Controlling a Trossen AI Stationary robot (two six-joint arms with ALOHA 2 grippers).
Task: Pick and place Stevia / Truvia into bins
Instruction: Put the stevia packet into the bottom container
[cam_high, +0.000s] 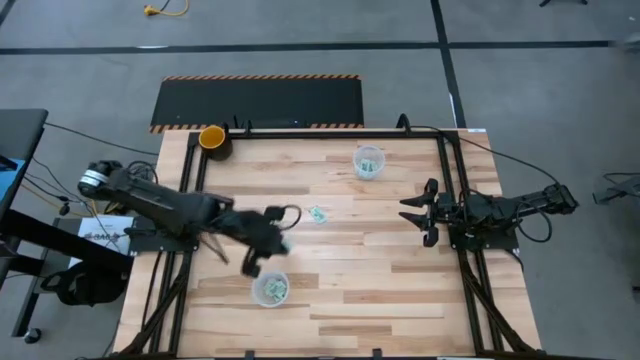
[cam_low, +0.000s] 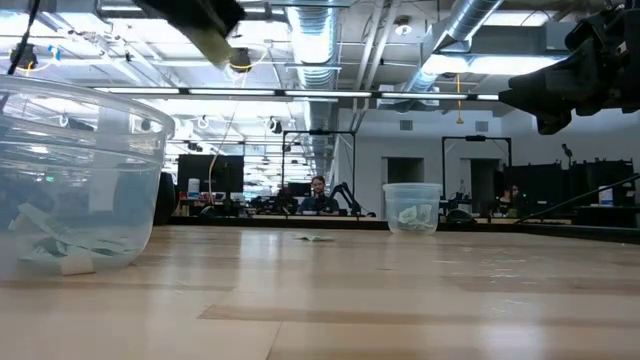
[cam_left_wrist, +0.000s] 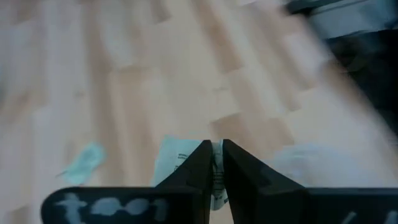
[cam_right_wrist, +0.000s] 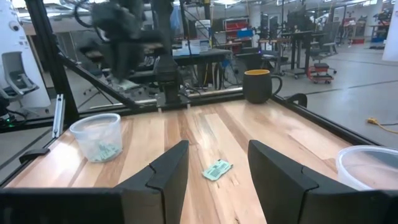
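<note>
My left gripper (cam_high: 264, 246) hovers above the table between a loose packet (cam_high: 318, 214) and the near clear cup (cam_high: 270, 288), shut on a pale mint-and-white packet (cam_left_wrist: 176, 163). That cup holds several packets (cam_low: 60, 245). The far clear cup (cam_high: 369, 160) also has packets inside (cam_low: 412, 214). The loose packet lies flat on the wood (cam_right_wrist: 216, 169) (cam_left_wrist: 84, 163) (cam_low: 315, 237). My right gripper (cam_high: 420, 212) waits open at the table's right side, its fingers (cam_right_wrist: 166, 171) pointing toward the loose packet. My left gripper pinches one packet between its two fingers (cam_left_wrist: 199, 168). The paper (cam_left_wrist: 180, 155) sticks out past and to one side of the fingertips. The fingers slant down from above, and the packet is lifted clear of the table.
A dark cup with a yellow-orange inside (cam_high: 212, 137) (cam_right_wrist: 258, 85) stands at the far left corner. Black frame rails (cam_high: 450, 180) run along the table's edges. The loose packet lies between the two clear cups. People sit in the room beyond the table (cam_low: 318, 195).
</note>
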